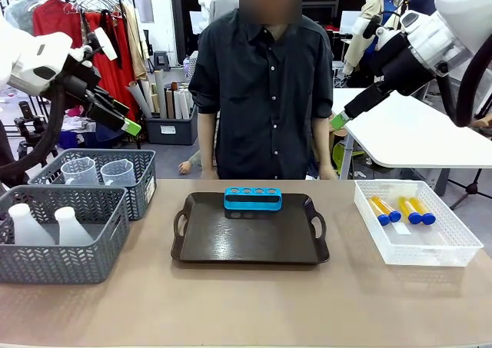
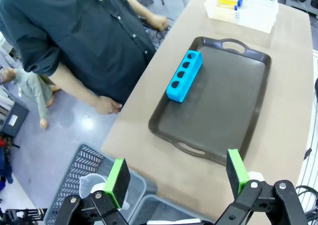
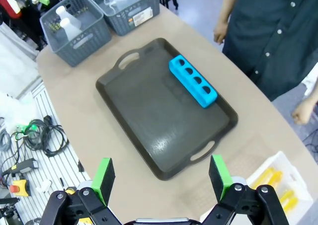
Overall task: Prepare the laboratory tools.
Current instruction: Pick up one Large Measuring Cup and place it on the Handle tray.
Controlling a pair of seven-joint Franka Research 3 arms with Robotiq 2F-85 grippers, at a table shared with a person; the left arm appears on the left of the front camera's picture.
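The left gripper [image 2: 177, 173] and right gripper [image 3: 161, 171] hang released — slim blue-capped yellow-orange tubes [image 1: 415, 210] lie loose in the white lattice bin [image 1: 423, 257] at right, so an off-centre pinch might roll one.

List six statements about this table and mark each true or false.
The blue tube rack stands empty on the dark tray. True.
The four blue-capped tubes lie on the tray. False: they lie in the white lattice bin.
The left hand is shut on something. False: it is open, holding nothing.
Two white flasks stand in the near grey basket. True.
The two measuring beakers share the flasks' basket. False: they stand in the far grey basket.
The right hand is open. True.
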